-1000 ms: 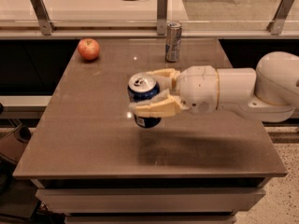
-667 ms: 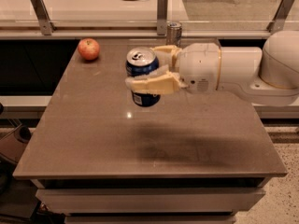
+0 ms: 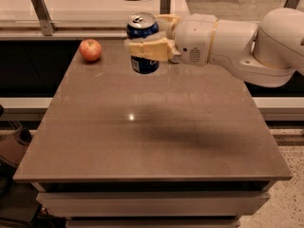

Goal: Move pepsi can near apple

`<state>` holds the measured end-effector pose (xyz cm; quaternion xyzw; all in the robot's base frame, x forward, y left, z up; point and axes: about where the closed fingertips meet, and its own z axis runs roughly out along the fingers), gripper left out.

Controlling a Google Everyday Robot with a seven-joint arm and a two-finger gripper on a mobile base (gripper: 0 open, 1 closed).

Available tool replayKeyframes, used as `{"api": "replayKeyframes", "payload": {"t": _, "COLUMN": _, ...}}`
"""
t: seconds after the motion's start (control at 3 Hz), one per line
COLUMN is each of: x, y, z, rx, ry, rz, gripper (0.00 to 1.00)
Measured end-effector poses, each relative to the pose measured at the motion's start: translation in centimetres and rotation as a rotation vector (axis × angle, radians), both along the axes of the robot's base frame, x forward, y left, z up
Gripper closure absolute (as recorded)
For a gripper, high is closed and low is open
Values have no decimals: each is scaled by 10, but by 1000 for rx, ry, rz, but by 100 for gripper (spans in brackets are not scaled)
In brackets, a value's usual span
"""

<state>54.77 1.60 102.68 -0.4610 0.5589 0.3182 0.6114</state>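
The pepsi can (image 3: 143, 44), dark blue with a silver top, hangs upright in the air above the far middle of the brown table (image 3: 152, 127). My gripper (image 3: 147, 36) is shut on the pepsi can, with pale fingers (image 3: 148, 49) across its front and behind it. The white arm reaches in from the right. The red apple (image 3: 90, 50) sits on the table near the far left corner, to the left of the can and apart from it.
A light counter with metal posts (image 3: 42, 13) runs along the far edge of the table. The slim silver can is hidden behind my arm. A dark gap lies to the left of the table.
My gripper has lifted the pepsi can higher and carried it toward the far side of the table, a little closer to the apple. The apple has not moved.
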Motion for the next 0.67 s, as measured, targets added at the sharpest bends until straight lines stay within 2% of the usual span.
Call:
{"api": "replayKeyframes", "payload": {"t": 0.33, "x": 43, "y": 0, "z": 3, "rx": 6, "ry": 9, "rz": -72, "gripper": 100}}
{"api": "replayKeyframes", "payload": {"t": 0.67, "x": 80, "y": 6, "z": -2, "rx": -2, "ry": 30, "rz": -108, "gripper": 100}}
